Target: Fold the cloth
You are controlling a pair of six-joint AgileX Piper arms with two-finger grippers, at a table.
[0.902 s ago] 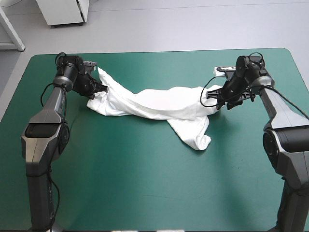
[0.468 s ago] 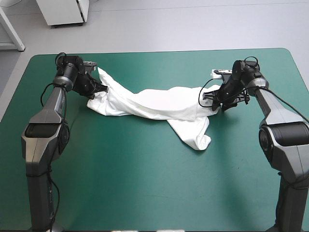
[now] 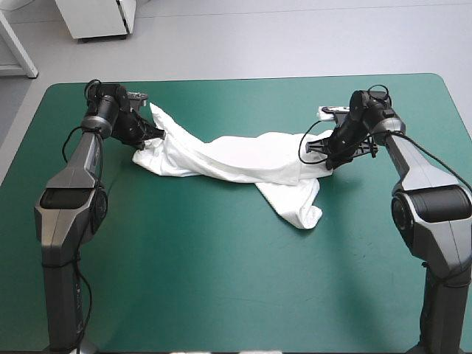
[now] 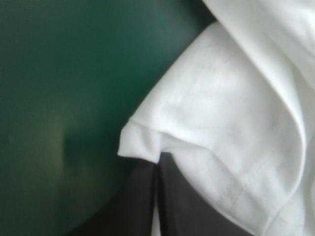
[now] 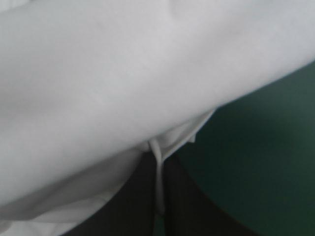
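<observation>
Pinching one white T-shirt (image 3: 236,158) at opposite ends, left claw (image 3: 158,135) and right claw (image 3: 325,160), two in all

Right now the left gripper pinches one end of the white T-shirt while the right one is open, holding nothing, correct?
Not quite. The right gripper is shut on the T-shirt too: the right wrist view shows a strip of white cloth clamped in it. The left gripper does pinch the other end.

High view looks forward and down over the whole desk (image 3: 221,295). Both wrist views sit close above their jaws, sharing the T-shirt (image 3: 236,158) with it.
</observation>
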